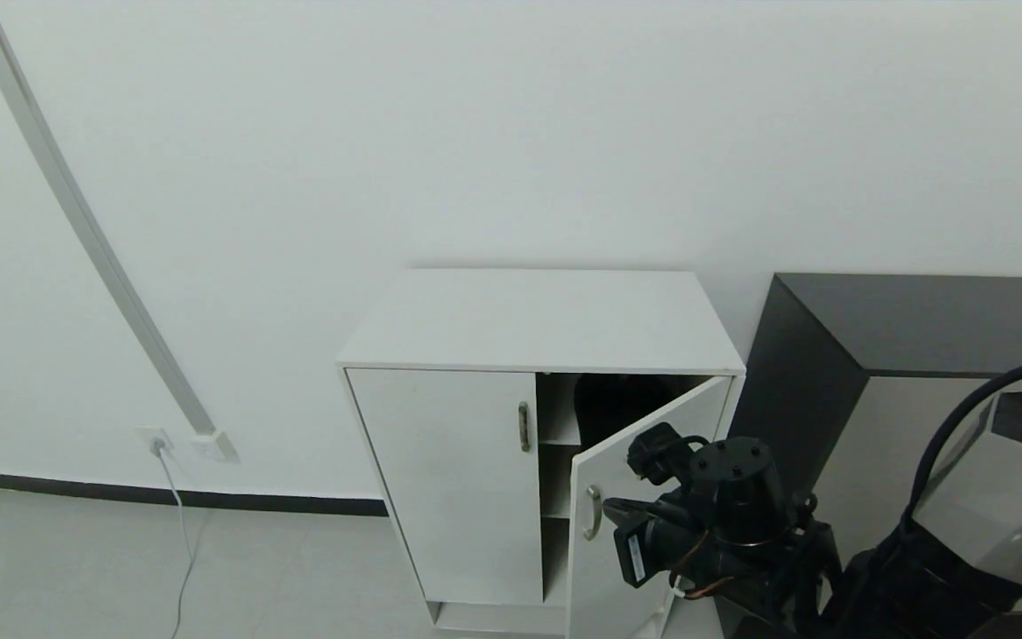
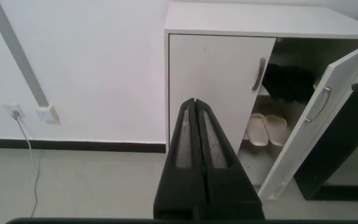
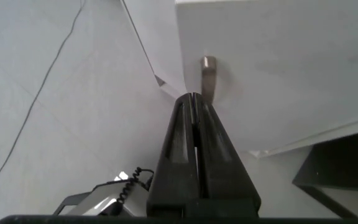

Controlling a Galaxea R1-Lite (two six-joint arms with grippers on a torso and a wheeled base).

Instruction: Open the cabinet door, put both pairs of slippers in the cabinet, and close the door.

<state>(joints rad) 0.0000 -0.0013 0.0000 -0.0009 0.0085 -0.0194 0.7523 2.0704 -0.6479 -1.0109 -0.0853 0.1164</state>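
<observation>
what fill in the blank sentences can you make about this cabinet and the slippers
The right door of the cabinet stands partly ____.
Inside the cabinet, the white slippers lie ____ the black slippers.
The right gripper is ____, with its tip near the right door's handle.

Missing words: open; below; shut

Black right arm (image 1: 724,532) with round screw-dotted cap (image 1: 733,461), white label (image 1: 631,557), thin orange wires (image 1: 699,587), thick black cable (image 1: 955,426). Black, tapered left hand (image 2: 195,102) and right hand (image 3: 193,96), grey pads (image 2: 185,143).
</observation>
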